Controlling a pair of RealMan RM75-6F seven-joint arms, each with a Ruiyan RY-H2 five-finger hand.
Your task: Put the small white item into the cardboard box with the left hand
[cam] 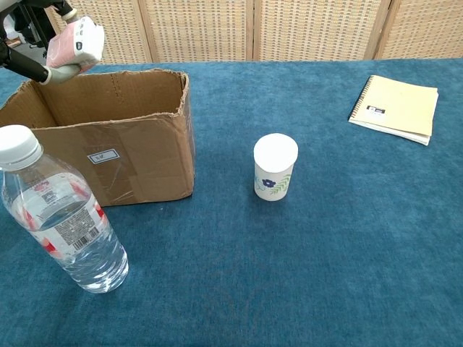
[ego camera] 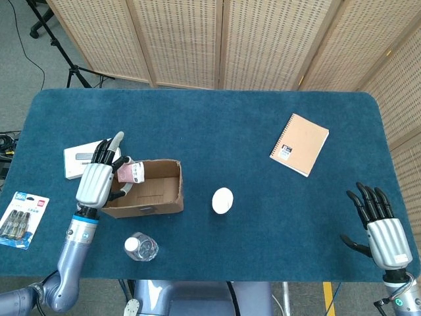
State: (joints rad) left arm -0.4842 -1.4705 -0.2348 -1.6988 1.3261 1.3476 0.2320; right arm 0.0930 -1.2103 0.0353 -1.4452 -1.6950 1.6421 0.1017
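Note:
My left hand [ego camera: 100, 179] holds a small white and pink packet [ego camera: 130, 173] pinched between thumb and fingers, over the left part of the open cardboard box [ego camera: 152, 195]. In the chest view the packet [cam: 74, 41] hangs above the box's left rim [cam: 108, 79], with only a part of the left hand [cam: 29, 50] showing at the top left corner. My right hand [ego camera: 382, 228] is at the table's front right, fingers spread, holding nothing.
A white paper cup [ego camera: 222, 200] [cam: 275, 167] stands right of the box. A water bottle [ego camera: 141, 248] [cam: 61, 213] stands in front of it. A white flat box [ego camera: 82, 158] lies behind the left hand, a battery pack [ego camera: 24, 210] at far left, a notebook [ego camera: 299, 144] at back right.

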